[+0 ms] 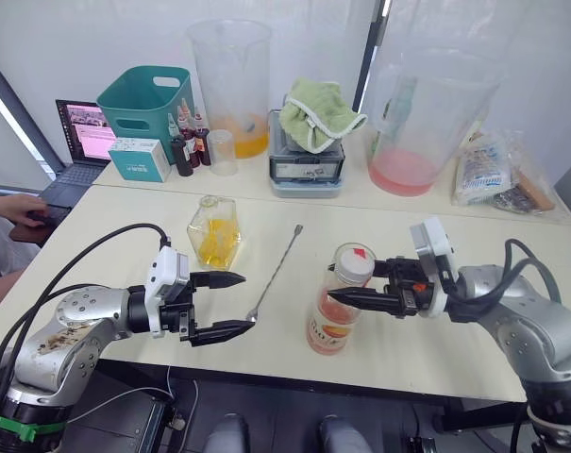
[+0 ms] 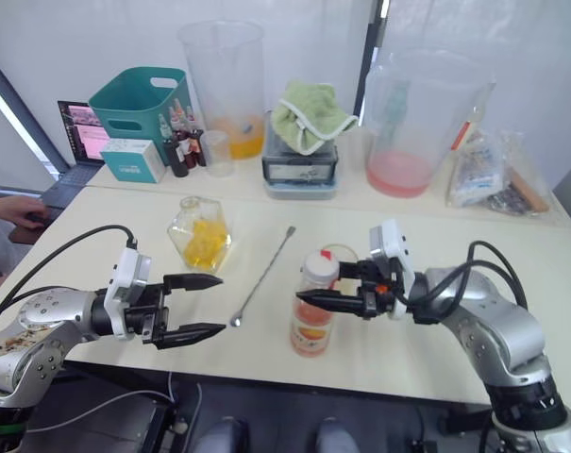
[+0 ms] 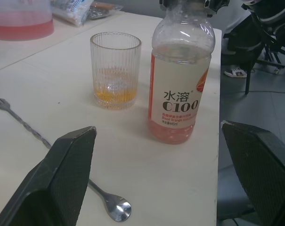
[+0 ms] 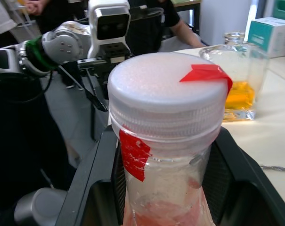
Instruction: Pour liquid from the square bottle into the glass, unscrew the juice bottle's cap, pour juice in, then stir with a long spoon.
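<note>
A pale table holds the drink-making things. The square bottle (image 1: 215, 236) stands upright left of centre, yellow liquid inside, apart from both grippers. The glass (image 3: 115, 70) stands just beyond the juice bottle and already holds a little orange liquid, so the first pour looks done. The spoon (image 1: 276, 273) lies flat between the square bottle and the juice bottle, its small bowl at the near end.

The juice bottle (image 1: 339, 301) stands upright near the front edge, right of centre. Its white cap (image 4: 168, 96), marked with red, is still screwed on. The right gripper (image 1: 349, 284) reaches in from the right, one finger on each side of the bottle just under the cap. The right wrist view suggests they close on the neck, but contact is hard to confirm.

The left gripper (image 1: 235, 304) hovers open and empty to the bottle's left, its lower fingertip near the spoon's bowl.

The step in hand seems to be unscrewing the cap. Next, one gripper likely needs to hold the bottle steady while the other takes the cap and twists it off.
</note>
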